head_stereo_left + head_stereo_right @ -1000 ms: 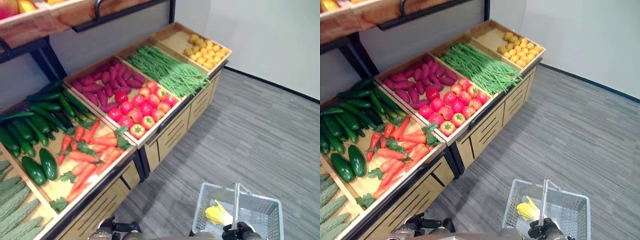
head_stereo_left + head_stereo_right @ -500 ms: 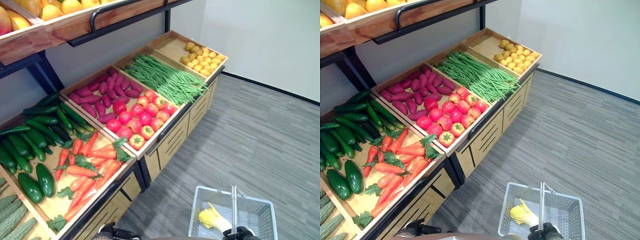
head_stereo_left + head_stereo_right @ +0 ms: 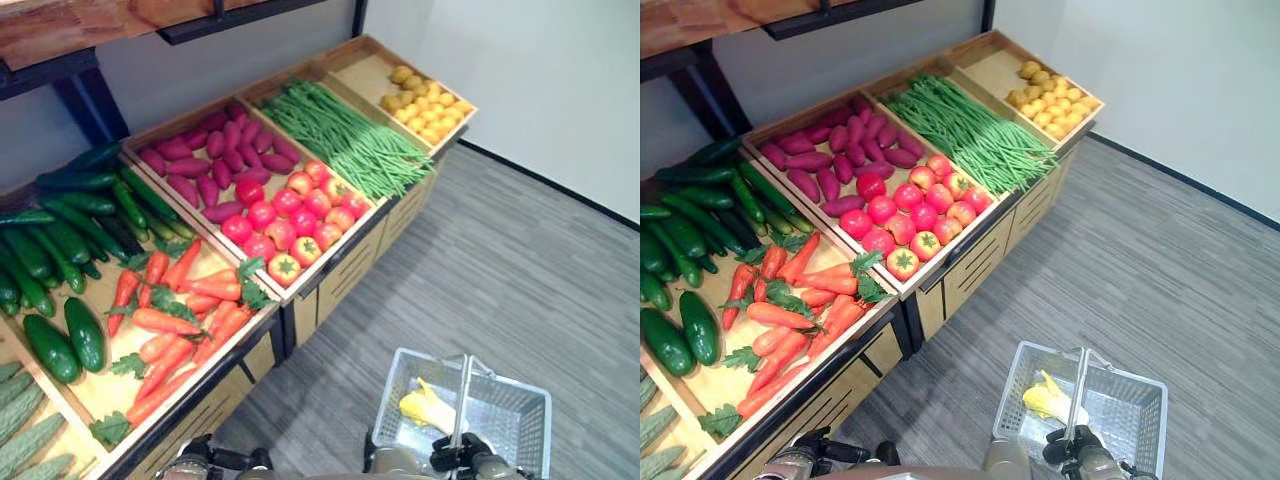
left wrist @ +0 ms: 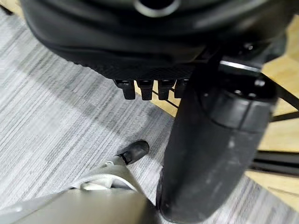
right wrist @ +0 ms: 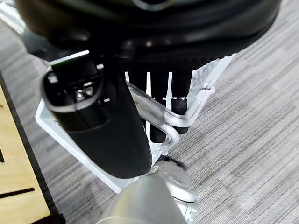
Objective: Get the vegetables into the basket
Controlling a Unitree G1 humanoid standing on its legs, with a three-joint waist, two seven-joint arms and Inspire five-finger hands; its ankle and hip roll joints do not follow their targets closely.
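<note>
Wire basket [image 3: 505, 420] holds one yellow-green leafy vegetable [image 3: 427, 408]

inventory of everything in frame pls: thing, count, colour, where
Wooden slanted display stand: one, light wood with dark trim, along the robot's left, split into bins.
Small round yellow fruits: a pile, far-end bin.
Long green beans: a heap, bin next to the yellow fruits.
Purple sweet potatoes: a pile, rear of the middle bin.
Red tomatoes: a pile, front of that bin.
Dark green cucumbers: many, rear of the next bin nearer the robot.
Orange carrots with green leaves: many, front of that bin.
White wire shopping basket: one, over the grey floor, carried.
Yellow leafy vegetable: one, inside the basket.
Right hand: dark, curled round the basket's handle.
Left hand: dark, low by the stand, fingers hanging loose, holding nothing.
</note>
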